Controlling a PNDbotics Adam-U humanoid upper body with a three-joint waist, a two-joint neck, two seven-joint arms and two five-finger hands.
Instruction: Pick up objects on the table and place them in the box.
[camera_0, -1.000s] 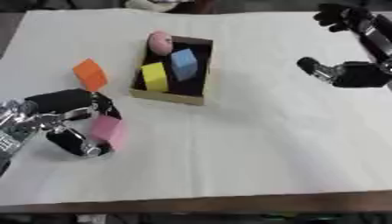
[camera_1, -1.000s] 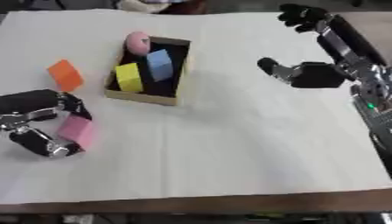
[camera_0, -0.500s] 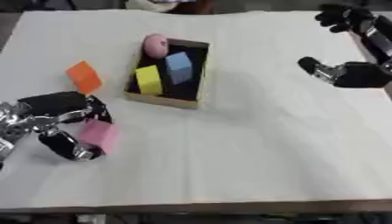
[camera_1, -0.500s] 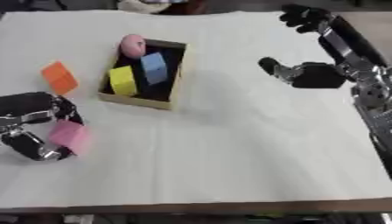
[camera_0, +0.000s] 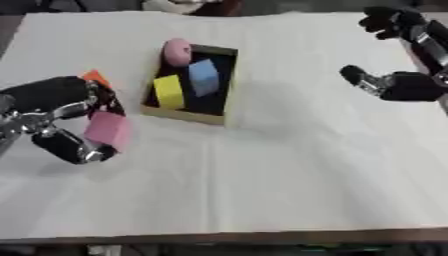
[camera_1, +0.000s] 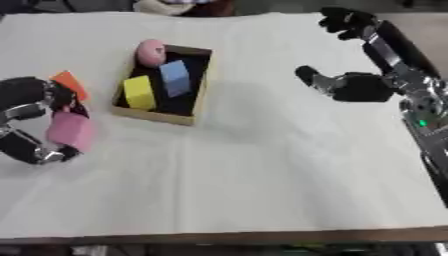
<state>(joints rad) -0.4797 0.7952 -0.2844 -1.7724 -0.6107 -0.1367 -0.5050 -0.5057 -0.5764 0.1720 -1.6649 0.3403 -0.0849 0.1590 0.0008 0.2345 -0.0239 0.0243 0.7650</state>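
A pink block (camera_0: 108, 130) sits in my left hand (camera_0: 54, 117), whose fingers and thumb curl round it at the left, short of the box. The low cardboard box (camera_0: 191, 116) with a dark inside holds a yellow block (camera_0: 169, 91), a blue block (camera_0: 203, 77) and a pink rounded thing (camera_0: 177, 51) at its far end. An orange block (camera_1: 70, 84) lies on the white cloth just behind my left hand, partly hidden by it. My right hand (camera_1: 354, 86) hovers open at the right, away from the box, fingers spread and holding nothing.
A white cloth (camera_0: 289, 165) covers the table, with its front edge near the bottom of the view. Dark shapes show past the far edge. Bare cloth stretches between the box and my right hand.
My left hand has moved up with the pink block, now covering part of the orange block. The right hand has stayed put.
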